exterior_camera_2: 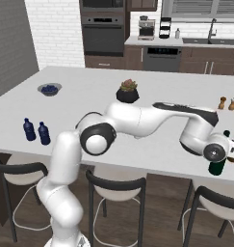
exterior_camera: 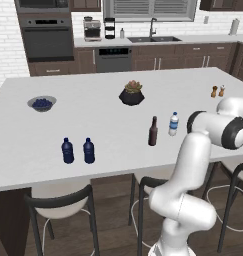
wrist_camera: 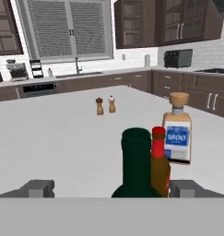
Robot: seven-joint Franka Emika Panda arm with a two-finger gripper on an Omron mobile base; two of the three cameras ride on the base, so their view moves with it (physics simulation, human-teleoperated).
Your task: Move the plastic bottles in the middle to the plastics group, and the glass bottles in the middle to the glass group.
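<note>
The gripper (wrist_camera: 110,189) stands spread wide, its tips flanking the tall dark green glass bottle (wrist_camera: 136,163), which sits on the white island counter (wrist_camera: 53,147) hard against a red-capped brown bottle (wrist_camera: 159,161) and a square tan liquor bottle (wrist_camera: 178,138): the glass group, I'd say. Looks like the green one is delivered. Next up: swing back for the slim brown beer bottle (exterior_camera: 153,132) and the clear water bottle (exterior_camera: 173,124), mid-counter; the two dark blue bottles (exterior_camera: 78,150) wait far left.
</note>
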